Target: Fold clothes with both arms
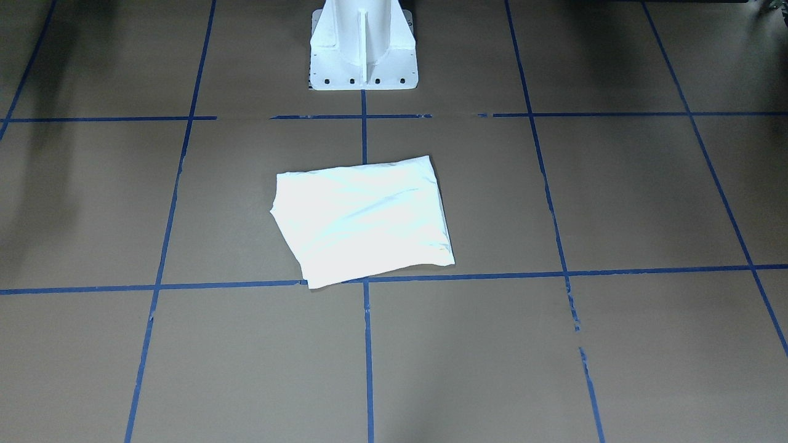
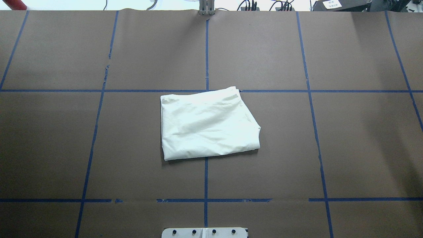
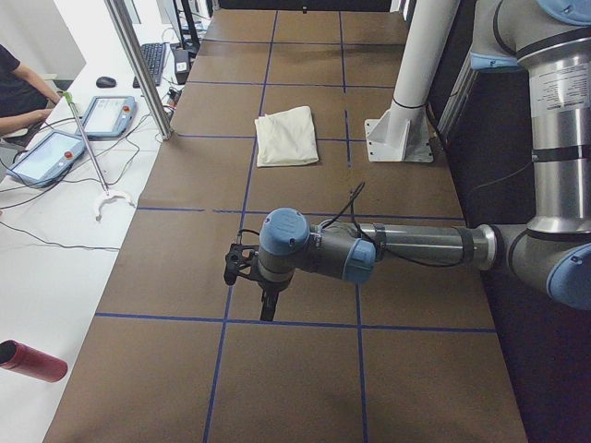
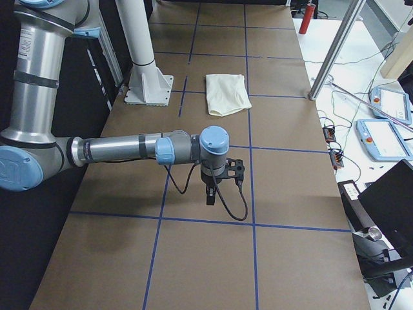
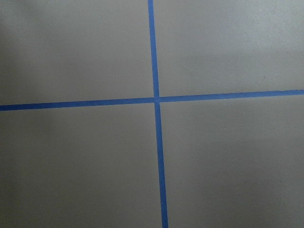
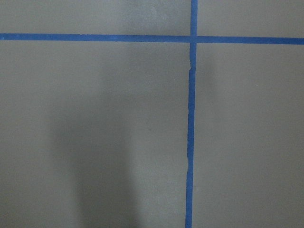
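Observation:
The clothes (image 1: 363,218) lie folded into a compact cream-white rectangle at the middle of the brown table, plain cloth up, no print showing. They also show in the overhead view (image 2: 208,125) and far off in both side views (image 3: 286,136) (image 4: 227,93). Neither arm is near them. My left gripper (image 3: 268,306) hangs over the table's left end, pointing down; my right gripper (image 4: 210,196) hangs likewise over the right end. Both show only in the side views, so I cannot tell whether they are open or shut. Both wrist views hold only bare table with blue tape lines.
The white pedestal base (image 1: 363,49) stands just behind the clothes. Blue tape (image 2: 206,56) grids the table. Beside the table's far edge stand a metal post (image 3: 138,65), teach pendants (image 3: 106,115), a red bottle (image 3: 32,360) and a seated person (image 3: 18,92).

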### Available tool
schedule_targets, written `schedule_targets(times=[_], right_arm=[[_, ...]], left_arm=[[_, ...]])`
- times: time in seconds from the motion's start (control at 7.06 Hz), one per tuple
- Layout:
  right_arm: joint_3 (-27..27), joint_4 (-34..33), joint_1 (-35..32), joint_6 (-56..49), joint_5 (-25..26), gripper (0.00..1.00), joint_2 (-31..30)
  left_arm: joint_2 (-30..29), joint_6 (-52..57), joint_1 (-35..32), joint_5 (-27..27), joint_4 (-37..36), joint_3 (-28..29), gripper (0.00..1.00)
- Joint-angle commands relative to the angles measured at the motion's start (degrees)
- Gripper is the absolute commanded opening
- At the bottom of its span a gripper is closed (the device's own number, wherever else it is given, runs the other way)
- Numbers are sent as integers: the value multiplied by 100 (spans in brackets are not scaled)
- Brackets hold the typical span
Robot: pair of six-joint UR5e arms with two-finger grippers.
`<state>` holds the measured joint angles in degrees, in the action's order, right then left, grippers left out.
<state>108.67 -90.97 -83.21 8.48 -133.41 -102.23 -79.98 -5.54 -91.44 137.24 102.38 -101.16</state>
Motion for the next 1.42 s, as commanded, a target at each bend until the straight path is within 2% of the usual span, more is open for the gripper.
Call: schedule_targets(times=[0.0,0.28,0.43,0.99,1.28], right_arm=[[-13,-9,-2,13,-9,100,2],[-4,0,-2,-13,-18,100,10],[-4,0,-2,-14,-18,100,2],[-13,-18,-2,-14,-27,100,2],[-47,-18,-2,-14,-27,100,19]], left_arm=[[-26,9,29,-30,-303,-131,100],[17,227,230,-92,-910,-465,100],[157,759,197,-292,-999,-466,100],[166,782,205,-330,-1149,-361,100],[124,791,196,-330,-1797,-457,100]])
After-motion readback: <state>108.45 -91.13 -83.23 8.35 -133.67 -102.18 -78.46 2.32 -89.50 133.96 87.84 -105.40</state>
